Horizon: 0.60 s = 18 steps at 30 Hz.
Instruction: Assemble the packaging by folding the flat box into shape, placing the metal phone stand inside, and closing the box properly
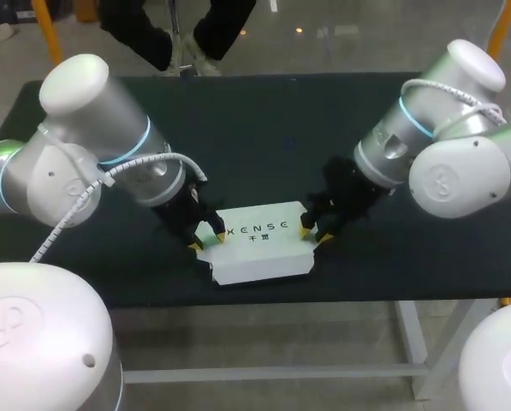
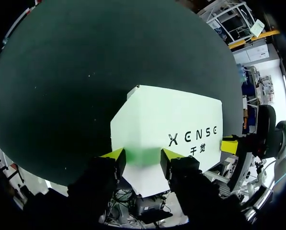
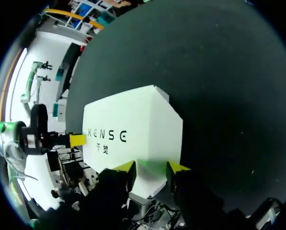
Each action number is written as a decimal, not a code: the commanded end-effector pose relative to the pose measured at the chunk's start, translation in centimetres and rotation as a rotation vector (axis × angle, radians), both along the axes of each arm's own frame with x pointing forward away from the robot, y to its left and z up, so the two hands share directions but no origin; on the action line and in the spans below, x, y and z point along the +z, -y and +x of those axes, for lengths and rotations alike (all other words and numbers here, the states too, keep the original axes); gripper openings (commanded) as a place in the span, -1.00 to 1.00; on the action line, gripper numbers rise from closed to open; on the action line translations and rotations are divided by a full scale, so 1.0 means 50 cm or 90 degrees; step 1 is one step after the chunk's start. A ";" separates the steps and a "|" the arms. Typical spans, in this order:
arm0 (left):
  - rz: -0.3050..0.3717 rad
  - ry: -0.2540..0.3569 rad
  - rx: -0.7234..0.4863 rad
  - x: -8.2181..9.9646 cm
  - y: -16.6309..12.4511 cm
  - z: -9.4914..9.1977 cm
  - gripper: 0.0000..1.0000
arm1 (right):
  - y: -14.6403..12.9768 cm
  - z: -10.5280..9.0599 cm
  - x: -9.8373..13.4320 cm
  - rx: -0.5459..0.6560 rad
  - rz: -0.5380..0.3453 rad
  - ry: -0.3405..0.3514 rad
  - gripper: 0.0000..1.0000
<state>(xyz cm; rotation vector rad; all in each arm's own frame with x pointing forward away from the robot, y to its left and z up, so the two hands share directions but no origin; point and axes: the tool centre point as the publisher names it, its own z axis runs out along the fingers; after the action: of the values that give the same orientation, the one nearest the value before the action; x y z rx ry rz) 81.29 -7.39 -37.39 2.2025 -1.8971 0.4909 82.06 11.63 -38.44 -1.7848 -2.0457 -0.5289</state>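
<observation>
Toward six o'clock on the dark counter, close to its near edge, sits the white box, its broad printed face turned up and its long sides running from nine to three o'clock. The wrist views show it standing with some height, a plain end wall dropping from the top face at each short end. The left arm comes in from nine o'clock and brings the left jaws to the box's nine o'clock end. They stand moderately apart, and in the left wrist view one yellow fingertip lies on the printed top face and the other at the outer edge of that end wall, apparently touching it, so nothing is pinched between them. The right arm comes in from three o'clock and mirrors this. The right jaws are likewise parted to a middling gap, one yellow fingertip on the top face and the other at the outer side of the three o'clock end wall, with no grip on it. The box therefore lies between the two pairs of jaws, one at each short end. From each wrist view, one yellow tip of the other arm shows past the far end of the box. Whether the box's underside rests flat on the counter cannot be told.
</observation>
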 end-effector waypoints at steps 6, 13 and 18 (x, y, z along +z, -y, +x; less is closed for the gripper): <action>-0.028 0.020 -0.006 -0.013 -0.006 -0.006 0.00 | -0.004 -0.002 -0.010 0.001 0.013 0.008 -0.08; -0.040 0.025 -0.010 -0.016 -0.004 -0.007 -0.02 | -0.010 -0.005 -0.017 0.000 0.029 0.015 -0.08; -0.047 0.029 -0.014 -0.017 -0.001 -0.008 -0.03 | -0.011 -0.007 -0.020 -0.006 0.047 0.021 -0.10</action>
<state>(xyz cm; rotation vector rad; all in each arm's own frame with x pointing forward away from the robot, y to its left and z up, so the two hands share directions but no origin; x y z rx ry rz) 81.09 -7.23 -37.79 2.1404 -1.8914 0.5963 81.91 12.27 -38.95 -1.7664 -2.0194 -0.6154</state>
